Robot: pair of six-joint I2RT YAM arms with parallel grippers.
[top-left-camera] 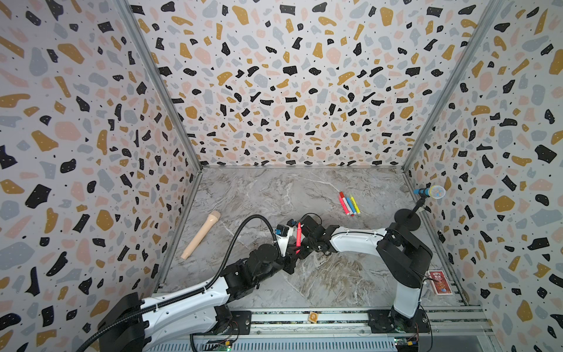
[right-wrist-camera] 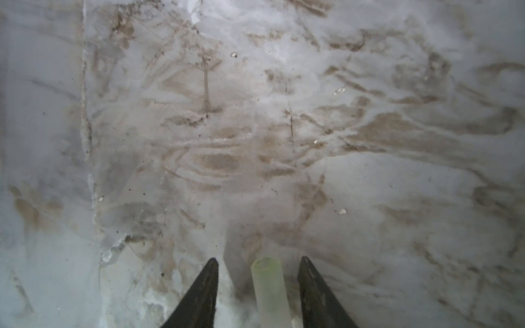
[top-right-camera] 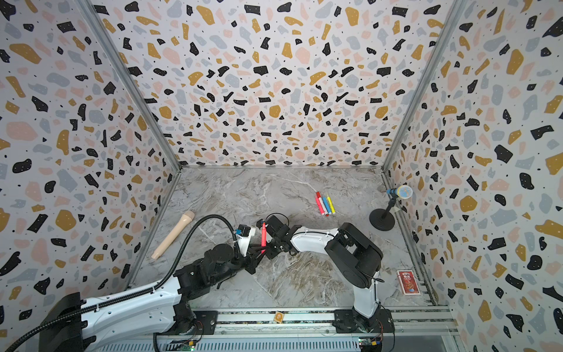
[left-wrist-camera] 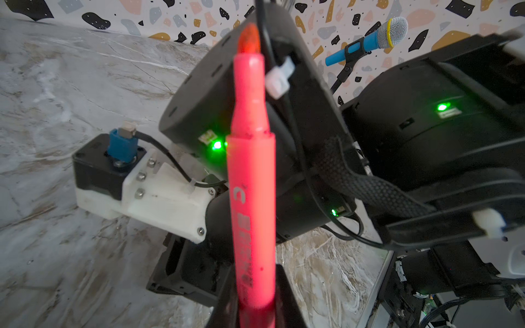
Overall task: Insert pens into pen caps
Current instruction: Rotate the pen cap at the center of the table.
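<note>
My left gripper [left-wrist-camera: 255, 306] is shut on the lower end of a neon pink pen [left-wrist-camera: 251, 184], which stands upright with its uncapped orange-red tip on top; the pen [top-left-camera: 298, 237] shows mid-table in both top views. My right gripper [right-wrist-camera: 258, 264] points down at the marble table right next to the pen. It is open, and a pale translucent greenish pen cap [right-wrist-camera: 270, 286] sits between its fingers with a gap on each side. Several more pens [top-left-camera: 348, 204] lie side by side at the back right: pink, white with red ends, blue and yellow.
A long beige microphone-shaped stick [top-left-camera: 201, 234] lies near the left wall. A blue microphone [top-left-camera: 429, 192] on a black round stand [top-left-camera: 406, 219] is by the right wall. A red card box [top-left-camera: 438, 282] lies front right. A small orange-tan tag [top-left-camera: 313, 317] sits on the front rail.
</note>
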